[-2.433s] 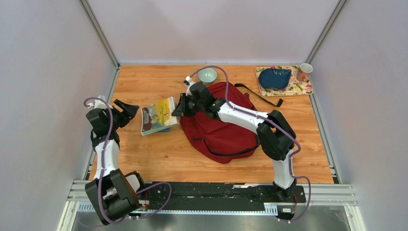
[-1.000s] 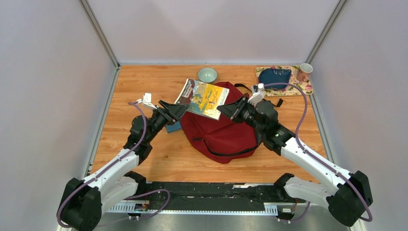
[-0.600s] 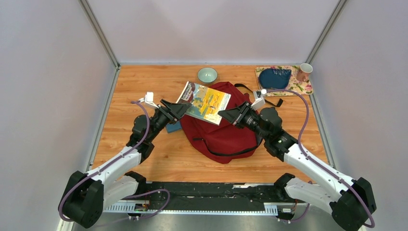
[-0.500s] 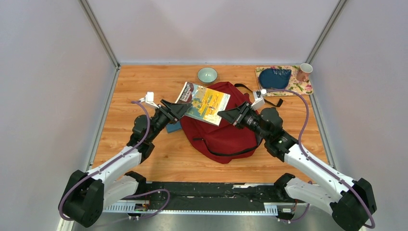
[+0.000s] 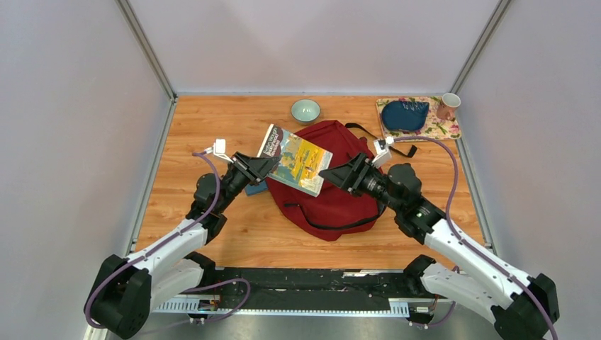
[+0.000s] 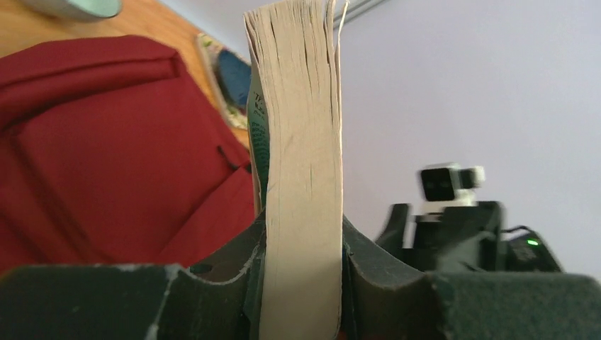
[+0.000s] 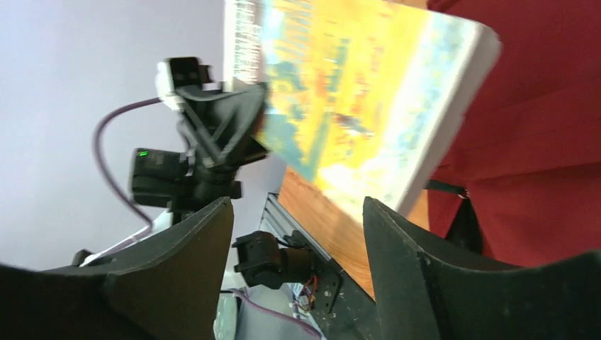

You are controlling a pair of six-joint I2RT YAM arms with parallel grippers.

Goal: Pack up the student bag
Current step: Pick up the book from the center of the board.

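One red bag [image 5: 333,202] lies flat in the middle of the table [image 5: 269,237]. Over its left side a book [image 5: 296,159] hangs tilted, with one edge clamped in the jaws of the left gripper [image 5: 265,165]. The right gripper [image 5: 327,172] sits just beside the book's near right corner, jaws spread wide.

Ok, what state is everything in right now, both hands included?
left hand: shut on the book at its page edge.
right hand: open, beside the book, not gripping.
book: closed, tilted, held above the student bag.
student bag: lying flat, zip state unclear.
bowl: upright, empty.
mug: upright on floral mat.
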